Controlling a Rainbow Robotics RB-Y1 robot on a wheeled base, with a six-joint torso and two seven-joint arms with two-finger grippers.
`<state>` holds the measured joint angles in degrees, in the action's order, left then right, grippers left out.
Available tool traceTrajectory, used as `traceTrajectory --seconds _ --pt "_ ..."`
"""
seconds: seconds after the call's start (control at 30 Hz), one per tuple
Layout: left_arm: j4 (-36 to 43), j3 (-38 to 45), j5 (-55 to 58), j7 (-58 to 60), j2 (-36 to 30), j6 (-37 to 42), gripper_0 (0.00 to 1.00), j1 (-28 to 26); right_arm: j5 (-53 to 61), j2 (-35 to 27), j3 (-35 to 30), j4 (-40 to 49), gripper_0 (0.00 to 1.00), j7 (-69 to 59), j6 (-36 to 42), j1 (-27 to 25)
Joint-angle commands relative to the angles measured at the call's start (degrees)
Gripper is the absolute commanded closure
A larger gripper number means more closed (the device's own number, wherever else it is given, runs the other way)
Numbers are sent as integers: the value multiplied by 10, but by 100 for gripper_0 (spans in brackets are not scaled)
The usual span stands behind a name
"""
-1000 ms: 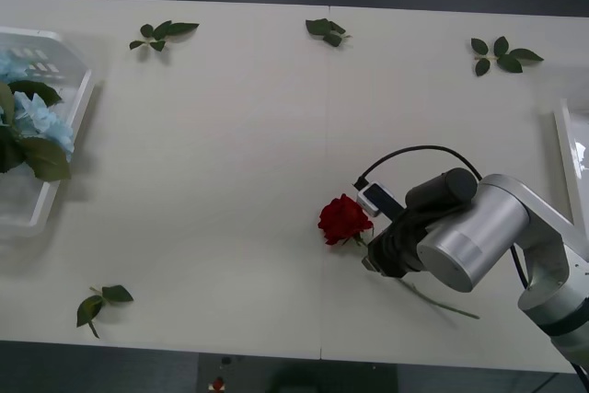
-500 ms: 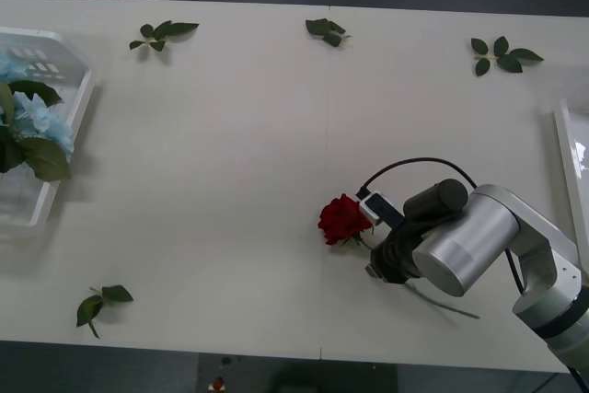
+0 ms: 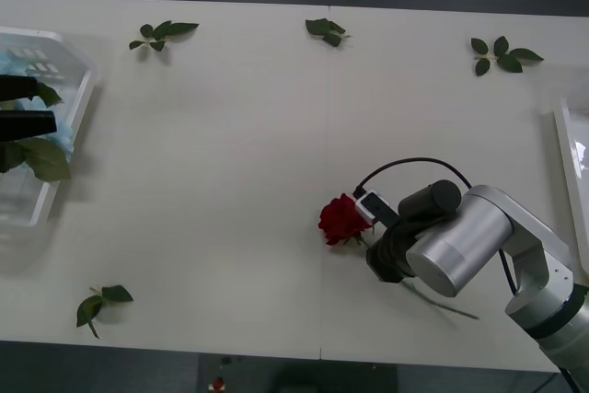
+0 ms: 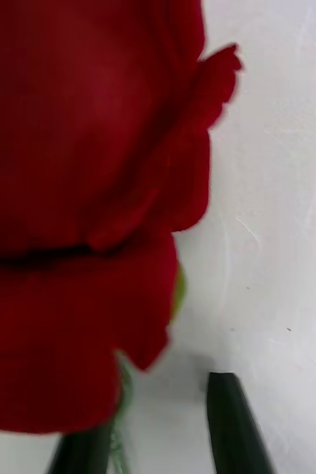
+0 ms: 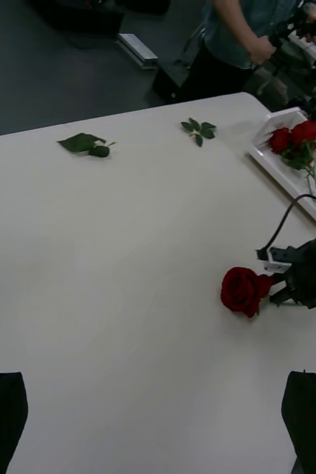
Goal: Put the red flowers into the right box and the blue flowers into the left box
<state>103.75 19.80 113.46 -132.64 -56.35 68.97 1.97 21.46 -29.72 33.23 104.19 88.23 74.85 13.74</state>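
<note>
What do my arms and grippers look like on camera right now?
The right arm has rounded silver-grey links, a dark wrist section, a looping black cable and a small white module. The right gripper has black tapered fingers. The left gripper also has black fingers.

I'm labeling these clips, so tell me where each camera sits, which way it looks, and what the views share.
Front view: above the arms, looking down at the table; right arm reaching to the red rose, left hand over the left box of blue flowers.
Right wrist view: just behind the right hand, facing the rose close up, black fingers apart either side of its stem.
Left wrist view: above the left hand, looking across at the right box; open fingers.
All three share the rose.
</note>
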Motion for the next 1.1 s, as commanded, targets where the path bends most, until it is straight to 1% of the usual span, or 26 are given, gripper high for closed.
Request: traceTrajectory --seconds 0.03,0.1,0.23,0.33,0.43,0.57,0.63,0.8,0.93,1.03,1.07,1.1 --pt "41 -19 -32 14 26 -6 0 23 -6 6 9 7 100 -7 -3 -1" --pt "64 -32 -60 17 40 -6 0 31 -6 7 9 7 100 -7 -2 -1" --pt "80 -63 -68 20 59 -8 0 40 -10 8 9 7 100 -7 -2 -1" --pt "93 -86 -67 20 61 -22 0 41 -12 8 9 7 100 -9 0 0" --pt "111 -114 -65 21 49 -43 0 41 -14 8 8 10 100 -10 0 0" --pt "126 -145 -43 21 15 -67 0 44 -12 6 4 26 100 -10 6 -1" --pt "131 -157 -31 20 -2 -74 0 45 -10 4 -2 44 100 -10 22 0" --pt "146 -183 7 20 -49 -89 0 51 10 1 -30 101 100 -6 97 -1" --pt "160 -192 22 20 -62 -89 0 51 18 1 -38 112 100 -7 111 -1" --pt "174 -207 26 19 -68 -111 0 52 9 2 -34 108 100 -2 110 -2" --pt "176 -209 28 19 -69 -114 0 52 5 2 -33 107 99 -2 108 -3" --pt "179 -213 29 19 -69 -119 0 53 1 3 -31 105 88 -1 106 -4"
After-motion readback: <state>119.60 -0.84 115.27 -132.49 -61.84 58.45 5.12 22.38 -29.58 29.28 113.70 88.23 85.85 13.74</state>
